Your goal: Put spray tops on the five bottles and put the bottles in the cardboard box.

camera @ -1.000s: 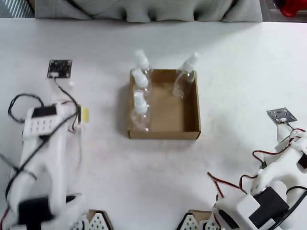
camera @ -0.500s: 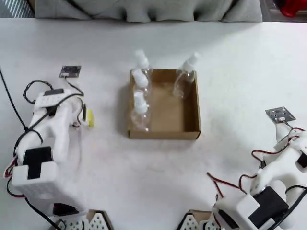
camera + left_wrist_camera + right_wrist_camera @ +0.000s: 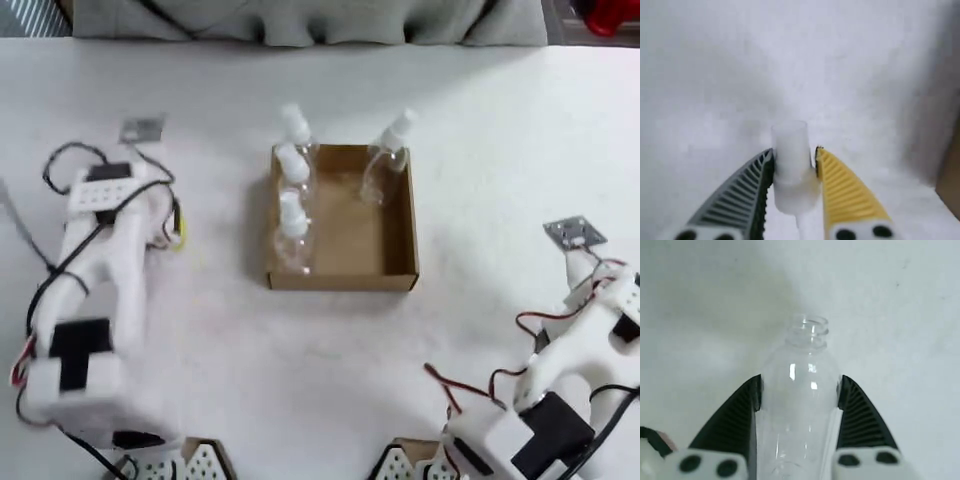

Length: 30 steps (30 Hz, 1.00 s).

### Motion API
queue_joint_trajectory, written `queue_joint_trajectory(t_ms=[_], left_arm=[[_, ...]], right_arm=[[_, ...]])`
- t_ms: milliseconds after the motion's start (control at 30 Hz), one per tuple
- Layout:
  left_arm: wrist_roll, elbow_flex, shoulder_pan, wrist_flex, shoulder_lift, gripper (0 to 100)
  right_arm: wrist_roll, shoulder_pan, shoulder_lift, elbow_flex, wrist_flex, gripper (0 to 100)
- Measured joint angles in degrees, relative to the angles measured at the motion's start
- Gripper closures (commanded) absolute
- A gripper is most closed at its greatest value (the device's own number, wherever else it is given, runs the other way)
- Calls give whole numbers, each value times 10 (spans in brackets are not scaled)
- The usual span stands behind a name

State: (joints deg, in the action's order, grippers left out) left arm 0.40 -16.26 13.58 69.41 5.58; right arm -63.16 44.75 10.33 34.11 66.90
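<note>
Left gripper (image 3: 794,151) pinches a spray top (image 3: 791,175); right gripper (image 3: 800,379) clasps an uncapped bottle (image 3: 799,405)

Inside the cardboard box (image 3: 398,215), three capped bottles (image 3: 291,165) stand in a row against the 9 o'clock wall. A fourth bottle (image 3: 384,160) stands in the 1 o'clock corner. The box floor from the centre down to the 5 o'clock corner is bare and open from above. On the table (image 3: 480,130), the left arm (image 3: 100,270) takes up the ground at the box's 9 o'clock, with a lane between it and the box wall. The right arm (image 3: 575,360) sits at 4 o'clock, well apart. The stretch at 6 o'clock between the arms lies open. A spray top (image 3: 791,170) fills the left gripper (image 3: 792,150), and an uncapped bottle (image 3: 800,405) fills the right gripper (image 3: 800,385).
</note>
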Motion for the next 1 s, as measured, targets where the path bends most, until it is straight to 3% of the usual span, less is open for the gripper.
queue_joint_trajectory(t_ms=[367,600,833,1000], left_arm=[[86,18,-87,110,-376,978],[97,-98,-98,90,-535,978],[99,-232,-98,21,-669,978],[99,-270,-98,9,-726,978]], right_arm=[[110,-76,129,-109,215,982],[212,-135,279,-110,266,981],[383,-234,396,-110,273,981],[413,-340,425,-110,222,981]])
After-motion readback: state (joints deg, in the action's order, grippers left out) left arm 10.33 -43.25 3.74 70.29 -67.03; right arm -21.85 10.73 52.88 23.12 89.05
